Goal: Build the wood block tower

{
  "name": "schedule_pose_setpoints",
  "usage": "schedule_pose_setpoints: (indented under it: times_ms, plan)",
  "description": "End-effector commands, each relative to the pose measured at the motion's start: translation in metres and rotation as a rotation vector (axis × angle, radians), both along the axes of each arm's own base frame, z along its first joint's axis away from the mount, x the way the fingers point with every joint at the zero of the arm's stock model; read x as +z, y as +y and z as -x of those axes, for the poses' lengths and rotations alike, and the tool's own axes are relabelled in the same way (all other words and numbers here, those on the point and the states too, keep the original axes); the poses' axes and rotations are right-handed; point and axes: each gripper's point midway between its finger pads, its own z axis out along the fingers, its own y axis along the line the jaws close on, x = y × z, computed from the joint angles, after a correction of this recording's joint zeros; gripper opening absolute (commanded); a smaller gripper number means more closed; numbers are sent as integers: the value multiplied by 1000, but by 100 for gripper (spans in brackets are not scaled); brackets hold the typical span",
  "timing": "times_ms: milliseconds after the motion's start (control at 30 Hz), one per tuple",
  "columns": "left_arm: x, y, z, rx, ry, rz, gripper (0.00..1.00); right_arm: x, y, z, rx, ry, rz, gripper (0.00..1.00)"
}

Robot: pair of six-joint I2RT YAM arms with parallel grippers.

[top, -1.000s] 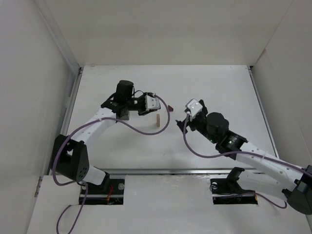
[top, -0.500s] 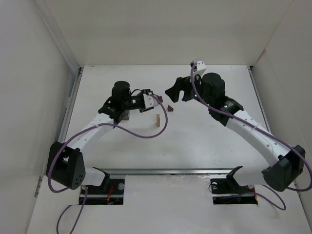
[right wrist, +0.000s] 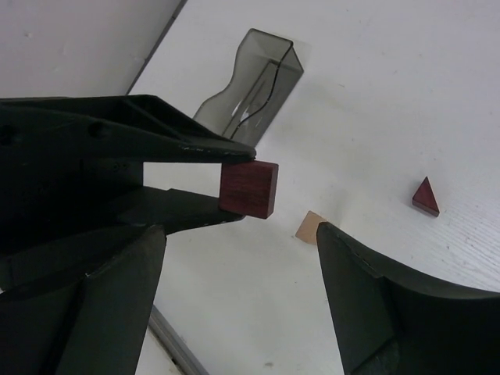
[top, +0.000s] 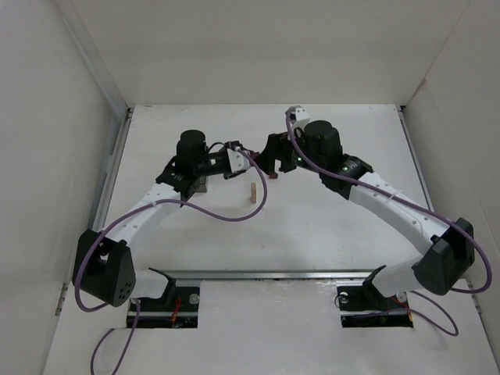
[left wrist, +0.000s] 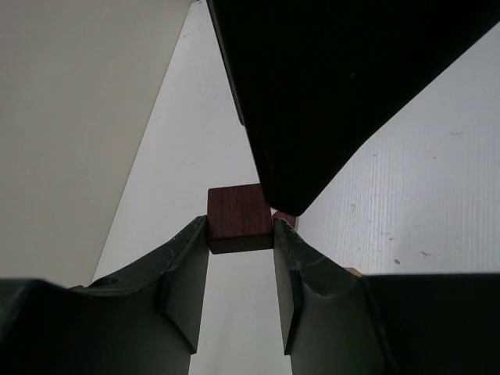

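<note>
My left gripper (left wrist: 241,234) is shut on a small dark reddish-brown cube (left wrist: 239,218) and holds it above the table. In the right wrist view the cube (right wrist: 248,190) sits at the tips of the left fingers (right wrist: 187,144). My right gripper (right wrist: 242,312) is open and empty, close in front of the cube and facing it. A slim light tan block (top: 253,193) stands upright on the table just below both grippers; it also shows in the right wrist view (right wrist: 312,227). A dark reddish-brown triangular piece (right wrist: 426,196) lies on the table beyond it. In the top view the left gripper (top: 248,162) and right gripper (top: 269,164) nearly meet.
A dark translucent rectangular bin (right wrist: 254,74) stands on the table under the left arm (top: 201,185). White walls enclose the table on the left, back and right. A metal rail (top: 273,274) runs along the near edge.
My right arm has swung from right of the middle toward the far side, then left, close to the left gripper. The left gripper has barely shifted and keeps the cube.
</note>
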Motion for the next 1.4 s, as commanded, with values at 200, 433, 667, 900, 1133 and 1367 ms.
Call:
schedule_pose_setpoints:
  times_ms: [200, 433, 667, 900, 1133, 1367]
  plan:
    - [24, -8, 13, -54, -56, 55, 0, 23, 9, -19, -39, -21, -25, 80]
    - [24, -7, 11, -45, -57, 53, 0, 16, 18, -19, -17, -10, -22, 77]
    - [28, -5, 6, -15, -71, 60, 0, 10, 20, -23, -40, -1, -1, 76]
    - [27, -8, 9, -23, -62, 63, 0, 8, 30, -28, -30, 7, 6, 69]
    - [28, -5, 2, 18, -66, 63, 0, 2, 31, -30, -44, 20, 28, 54]
    - [26, -3, -1, 39, -60, 55, 0, -4, 25, -28, -83, 25, 90, 52]
